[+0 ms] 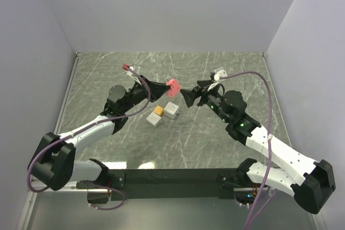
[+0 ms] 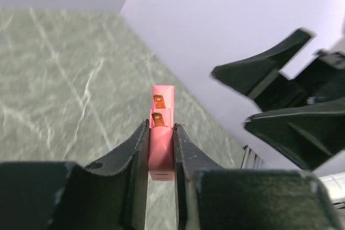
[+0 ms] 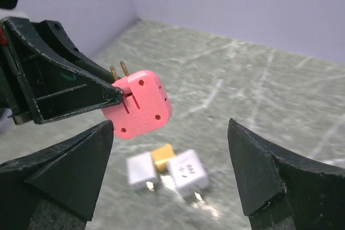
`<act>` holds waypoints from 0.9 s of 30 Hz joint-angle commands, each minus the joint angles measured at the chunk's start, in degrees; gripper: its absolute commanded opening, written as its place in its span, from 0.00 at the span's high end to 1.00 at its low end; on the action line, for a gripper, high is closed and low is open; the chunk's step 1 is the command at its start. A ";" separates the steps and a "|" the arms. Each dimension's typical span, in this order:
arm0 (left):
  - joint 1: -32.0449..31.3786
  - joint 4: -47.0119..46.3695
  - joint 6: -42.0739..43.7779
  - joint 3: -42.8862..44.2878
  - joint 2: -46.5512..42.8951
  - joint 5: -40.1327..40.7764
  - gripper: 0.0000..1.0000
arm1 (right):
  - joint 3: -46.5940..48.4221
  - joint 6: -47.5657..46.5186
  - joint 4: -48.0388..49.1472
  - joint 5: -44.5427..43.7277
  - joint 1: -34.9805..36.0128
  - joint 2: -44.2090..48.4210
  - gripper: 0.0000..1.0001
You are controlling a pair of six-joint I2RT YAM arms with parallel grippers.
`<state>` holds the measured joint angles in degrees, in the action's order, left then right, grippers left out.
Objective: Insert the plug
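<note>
Pink plug [image 3: 139, 105] raised above the bench [image 1: 215, 138], pinched between the left fingers [image 2: 129, 160], which cover its sides. Right fingers [image 3: 70, 165] are spread wide near the plug, not touching. Below the plug, blurred white and yellow blocks [image 3: 167, 171] lie on green marble. Pale lilac walls [image 1: 161, 9].

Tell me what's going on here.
The left gripper is shut on a pink plug, holding it up above the table with its brass prongs exposed. The right gripper sits open right next to it, holding nothing. Small white and yellow adapters lie on the table below. The plug isn't plugged into anything yet.
</note>
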<state>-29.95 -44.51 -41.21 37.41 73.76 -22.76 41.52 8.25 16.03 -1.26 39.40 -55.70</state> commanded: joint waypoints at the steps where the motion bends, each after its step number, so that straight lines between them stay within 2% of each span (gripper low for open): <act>1: -0.19 -10.23 -1.06 -0.40 -3.35 0.09 0.99 | -0.47 9.65 8.39 3.98 -1.07 0.60 0.08; 5: -0.19 -16.72 -1.67 -1.81 -5.29 2.46 0.99 | -6.34 19.50 18.83 12.04 -4.23 2.78 0.11; 6: -0.19 -18.49 -2.55 -2.07 -5.29 2.11 0.99 | -7.14 21.18 23.38 13.81 -4.94 2.97 0.11; 9: -0.19 -26.64 -7.03 -2.43 -4.41 0.36 0.99 | -8.64 24.97 29.12 17.86 -6.44 2.62 0.12; 10: -0.97 -27.98 -8.52 -1.04 -3.54 -0.69 0.99 | -9.26 26.80 33.58 20.74 -6.87 1.40 0.13; 11: -1.59 -28.00 -8.53 -1.02 -3.53 -1.05 0.99 | -9.26 27.69 33.63 20.77 -6.88 1.39 0.13; 13: -4.04 -28.00 -7.75 0.47 -3.09 -0.97 0.99 | -9.52 29.70 38.34 24.87 -7.75 -0.36 0.21; 16: -5.20 -29.04 -7.39 0.56 -3.27 0.44 0.99 | -10.84 31.82 44.76 28.57 -8.54 -1.77 0.27; 27: -7.31 -34.85 -10.20 -0.14 -1.43 -0.44 0.99 | -11.37 34.20 52.69 32.98 -9.07 -4.94 0.37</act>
<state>-36.62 -73.10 -49.71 35.62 71.81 -22.31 30.63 41.04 61.89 29.23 30.83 -60.12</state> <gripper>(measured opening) 0.232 0.647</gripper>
